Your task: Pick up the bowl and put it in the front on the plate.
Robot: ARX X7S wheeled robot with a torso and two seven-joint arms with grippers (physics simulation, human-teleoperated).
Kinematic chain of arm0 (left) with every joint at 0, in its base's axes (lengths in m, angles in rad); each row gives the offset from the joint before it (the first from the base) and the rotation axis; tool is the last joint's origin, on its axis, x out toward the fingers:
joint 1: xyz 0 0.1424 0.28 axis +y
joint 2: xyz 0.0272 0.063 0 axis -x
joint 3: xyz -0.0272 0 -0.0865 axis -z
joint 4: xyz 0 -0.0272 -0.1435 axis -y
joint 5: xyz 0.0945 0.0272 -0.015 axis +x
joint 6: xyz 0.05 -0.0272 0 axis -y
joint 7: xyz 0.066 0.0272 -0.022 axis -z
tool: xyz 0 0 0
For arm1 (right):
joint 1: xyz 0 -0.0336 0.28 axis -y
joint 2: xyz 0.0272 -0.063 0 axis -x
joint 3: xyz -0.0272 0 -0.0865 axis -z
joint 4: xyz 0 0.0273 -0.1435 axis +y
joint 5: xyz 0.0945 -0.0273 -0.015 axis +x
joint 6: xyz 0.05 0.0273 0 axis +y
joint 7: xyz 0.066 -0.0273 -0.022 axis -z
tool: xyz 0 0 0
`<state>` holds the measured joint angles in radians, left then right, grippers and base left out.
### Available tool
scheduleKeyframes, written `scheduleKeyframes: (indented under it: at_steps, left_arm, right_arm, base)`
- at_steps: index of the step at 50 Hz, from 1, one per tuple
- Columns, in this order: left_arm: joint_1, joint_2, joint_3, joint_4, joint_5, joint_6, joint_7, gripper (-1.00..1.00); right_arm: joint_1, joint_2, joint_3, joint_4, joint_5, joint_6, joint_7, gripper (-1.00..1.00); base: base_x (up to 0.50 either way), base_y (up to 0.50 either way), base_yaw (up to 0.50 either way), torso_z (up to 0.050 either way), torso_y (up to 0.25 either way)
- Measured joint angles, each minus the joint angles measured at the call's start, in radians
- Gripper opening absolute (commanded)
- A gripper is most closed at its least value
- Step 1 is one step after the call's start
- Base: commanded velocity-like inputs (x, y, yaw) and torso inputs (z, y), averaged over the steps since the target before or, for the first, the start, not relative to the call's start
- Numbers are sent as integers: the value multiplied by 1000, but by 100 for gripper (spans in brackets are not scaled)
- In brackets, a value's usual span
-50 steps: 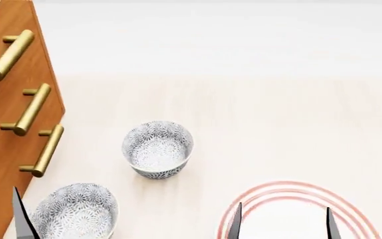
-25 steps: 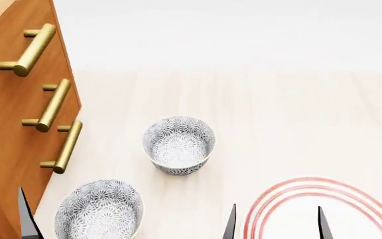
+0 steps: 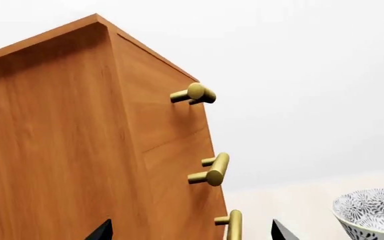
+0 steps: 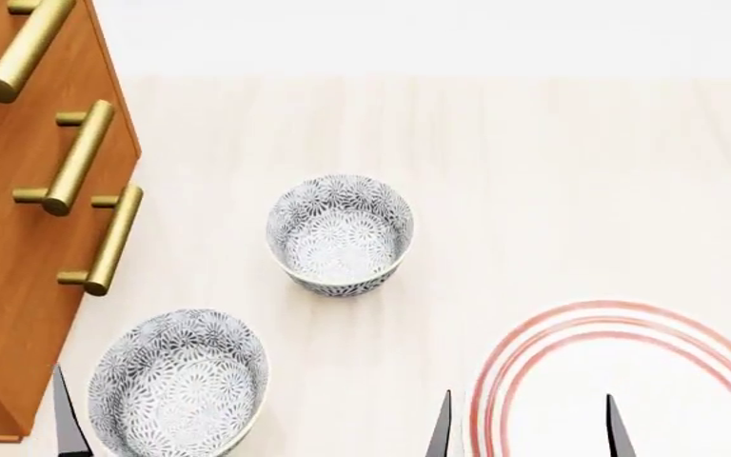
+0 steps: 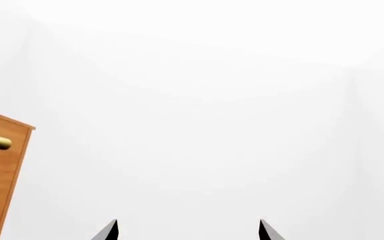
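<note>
Two look-alike bowls, white with a grey-blue floral pattern, stand upright on the pale wooden table. One bowl point(image 4: 340, 233) is mid-table; the other bowl point(image 4: 182, 381) is nearer and to the left, beside the cabinet, and the mid-table bowl's edge point(image 3: 375, 212) shows in the left wrist view. The plate point(image 4: 594, 309), white with thin red rings, lies at the near right, cut off by the frame. My right gripper point(image 4: 527, 433) point(image 5: 188, 231) is open and empty, its tips above the plate's near-left part. My left gripper point(image 3: 192, 234) is open, facing the cabinet; one fingertip point(image 4: 68, 428) shows left of the nearer bowl.
A wooden drawer cabinet point(image 4: 10, 286) with brass bar handles point(image 4: 102, 240) stands along the table's left side, close to the nearer bowl. Its handles point(image 3: 215, 169) stick out toward the table. A white wall lies beyond the table's far edge.
The head view has shifted. The cabinet's bottom end now shows, and more of the nearer bowl and the plate shows. Bowls and plate stay in place; both grippers stay open.
</note>
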<state>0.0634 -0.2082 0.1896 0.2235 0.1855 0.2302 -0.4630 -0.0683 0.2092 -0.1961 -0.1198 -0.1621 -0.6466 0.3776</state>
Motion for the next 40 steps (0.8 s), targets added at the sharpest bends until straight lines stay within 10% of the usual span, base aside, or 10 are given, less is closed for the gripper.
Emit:
scheduleKeyframes:
  at_steps: [14, 40]
  left_arm:
    - [-2, -12, 27, -8, -18, -6, 18, 100]
    - [-7, -26, 57, -25, -31, -8, 20, 100]
  right_arm:
    - [84, 0, -32, -114, 122, 336, -70, 100]
    - [744, -109, -48, 73, 410, 1281, -233, 100]
  base:
    - [0, 0, 0, 0, 0]
    - [0, 0, 0, 0, 0]
